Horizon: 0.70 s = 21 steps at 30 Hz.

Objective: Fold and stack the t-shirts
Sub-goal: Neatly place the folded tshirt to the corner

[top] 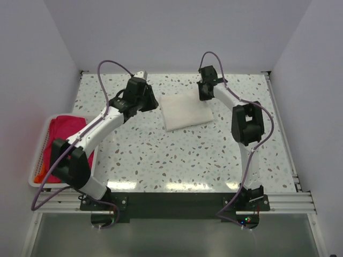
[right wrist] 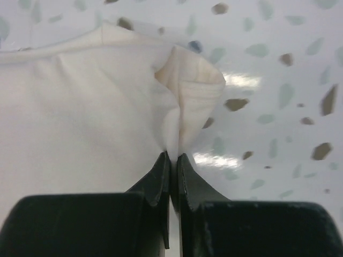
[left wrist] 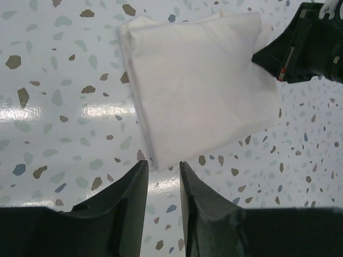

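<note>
Right gripper (right wrist: pixel 171 155) is seen clamped on a bunched corner of the folded white t-shirt (top: pixel 185 111) near the far edge of the counter (top: pixel 161 160), the left gripper (left wrist: pixel 162 166) is held apart and empty beside it, and the magenta t-shirt (top: pixel 67 126) and orange t-shirt (top: pixel 42 172) are seen heaped in the basket (top: pixel 36 160) at the left edge, so stacking is judged barely begun.

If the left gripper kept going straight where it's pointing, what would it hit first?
Probably the near edge of the folded white t-shirt, just ahead of the left gripper; depth is unclear.
</note>
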Tool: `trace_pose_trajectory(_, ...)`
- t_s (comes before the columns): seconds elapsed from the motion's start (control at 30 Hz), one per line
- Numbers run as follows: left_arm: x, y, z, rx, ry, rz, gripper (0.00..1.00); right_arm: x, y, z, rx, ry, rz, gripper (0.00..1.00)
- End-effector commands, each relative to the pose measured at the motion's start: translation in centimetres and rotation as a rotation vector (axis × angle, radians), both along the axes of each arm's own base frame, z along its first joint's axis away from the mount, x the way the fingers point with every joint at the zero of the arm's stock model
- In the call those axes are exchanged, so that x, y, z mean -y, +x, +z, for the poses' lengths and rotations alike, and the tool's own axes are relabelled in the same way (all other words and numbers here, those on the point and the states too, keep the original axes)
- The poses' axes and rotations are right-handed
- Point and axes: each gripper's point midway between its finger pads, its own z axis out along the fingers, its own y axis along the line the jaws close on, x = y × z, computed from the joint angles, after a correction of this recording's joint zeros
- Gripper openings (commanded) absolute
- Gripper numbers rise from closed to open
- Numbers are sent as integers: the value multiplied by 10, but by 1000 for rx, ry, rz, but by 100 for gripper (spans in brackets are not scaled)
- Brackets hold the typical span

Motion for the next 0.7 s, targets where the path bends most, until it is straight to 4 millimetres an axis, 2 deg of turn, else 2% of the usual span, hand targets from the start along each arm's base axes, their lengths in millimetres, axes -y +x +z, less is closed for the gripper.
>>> trace_pose_trajectory(0.0, -12, -24, 4, 2, 35, -34, 35, 91, 38, 24, 67, -153, -126, 0)
trace_pose_trajectory(0.13, -14, -42, -3, -26, 33, -75, 34, 144, 59, 33, 95, -224, -159, 0)
trace_pose_trajectory(0.23, -14, -47, -5, -35, 42, -101, 34, 174, 73, 35, 115, -294, -181, 0)
trace_pose_trajectory(0.27, -14, -47, -5, -35, 46, -106, 34, 194, 75, 36, 112, -313, -214, 0)
trace_pose_trajectory(0.3, -12, -49, -4, -40, 40, -122, 34, 203, 82, 44, 135, -313, -233, 0)
trace_pose_trajectory(0.33, -12, -50, -6, -44, 48, -132, 34, 212, 83, 37, 122, -320, -242, 0)
trace_pose_trajectory(0.37, -12, -49, -5, -43, 51, -134, 34, 224, 86, 40, 135, -337, -260, 0)
trace_pose_trajectory(0.43, -12, -48, -6, -44, 60, -143, 34, 229, 94, 43, 169, -363, -270, 0)
trace_pose_trajectory(0.47, -11, -48, -7, -43, 64, -150, 34, 249, 93, 44, 169, -387, -298, 0)
trace_pose_trajectory(0.67, -7, -44, -12, -55, 69, -171, 34, 286, 103, 67, 243, -544, -374, 0)
